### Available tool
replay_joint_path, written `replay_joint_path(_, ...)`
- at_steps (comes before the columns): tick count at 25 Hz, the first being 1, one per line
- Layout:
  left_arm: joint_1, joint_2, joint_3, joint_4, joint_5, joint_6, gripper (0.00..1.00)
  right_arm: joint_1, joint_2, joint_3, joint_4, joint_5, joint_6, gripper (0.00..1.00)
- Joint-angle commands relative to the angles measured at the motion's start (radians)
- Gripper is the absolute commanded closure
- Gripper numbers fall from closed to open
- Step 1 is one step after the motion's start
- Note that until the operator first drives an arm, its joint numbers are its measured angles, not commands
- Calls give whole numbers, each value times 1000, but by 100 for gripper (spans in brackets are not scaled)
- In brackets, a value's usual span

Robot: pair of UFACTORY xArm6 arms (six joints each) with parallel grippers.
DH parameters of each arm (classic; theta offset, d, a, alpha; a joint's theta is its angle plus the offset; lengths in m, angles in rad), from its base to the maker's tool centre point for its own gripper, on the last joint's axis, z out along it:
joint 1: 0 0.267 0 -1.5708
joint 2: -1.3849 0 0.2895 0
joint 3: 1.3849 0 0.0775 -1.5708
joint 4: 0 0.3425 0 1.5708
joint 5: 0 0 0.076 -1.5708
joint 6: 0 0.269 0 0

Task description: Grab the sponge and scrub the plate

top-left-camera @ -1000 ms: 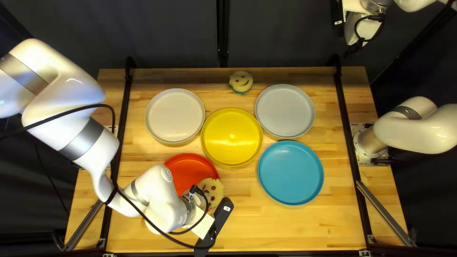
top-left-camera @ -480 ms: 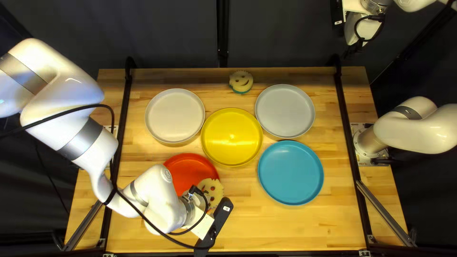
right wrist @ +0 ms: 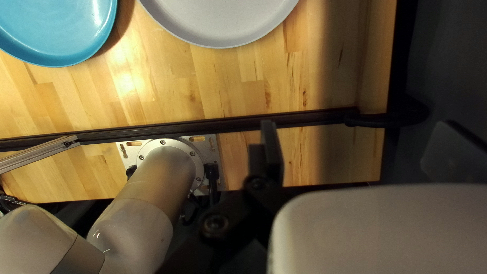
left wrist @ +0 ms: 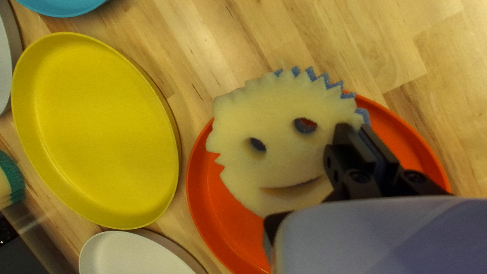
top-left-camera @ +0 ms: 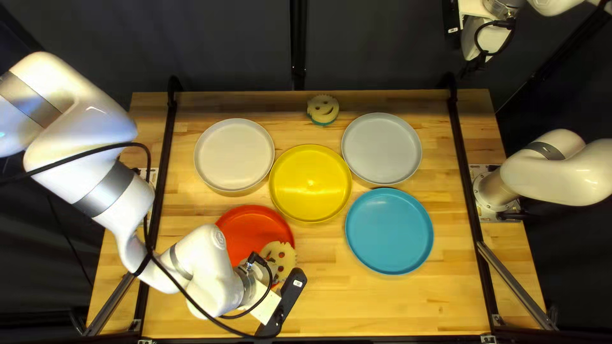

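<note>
"Where's the sponge [left wrist: 274, 152]?"

"Clamped at its side between the left gripper's [top-left-camera: 262, 275] fingers, over the red plate [top-left-camera: 245, 226] toward the table's [top-left-camera: 395, 306] near left corner, jutting past the rim."

"And the right gripper [top-left-camera: 488, 38]?"

"Fingers apart."

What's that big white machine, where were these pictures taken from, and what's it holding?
I'm a robot with a left arm and a right arm. One camera looks down from above the table; another sits on each wrist. Five plates lie there: red, yellow, blue, white and grey. A smiley sponge sits near the far edge. My left gripper holds another smiling sponge over the red plate. My right gripper is open.
</note>
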Motion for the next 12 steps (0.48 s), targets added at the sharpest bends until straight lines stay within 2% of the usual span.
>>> replay_joint_path(1, -11, -15, 14, -38, 13, 26, 100, 0, 0, 0, 0, 0, 0, 0)
replay_joint_path(12, 74, -35, 114, -71, -83, 111, 100, 0, 0, 0, 0, 0, 0, 0)
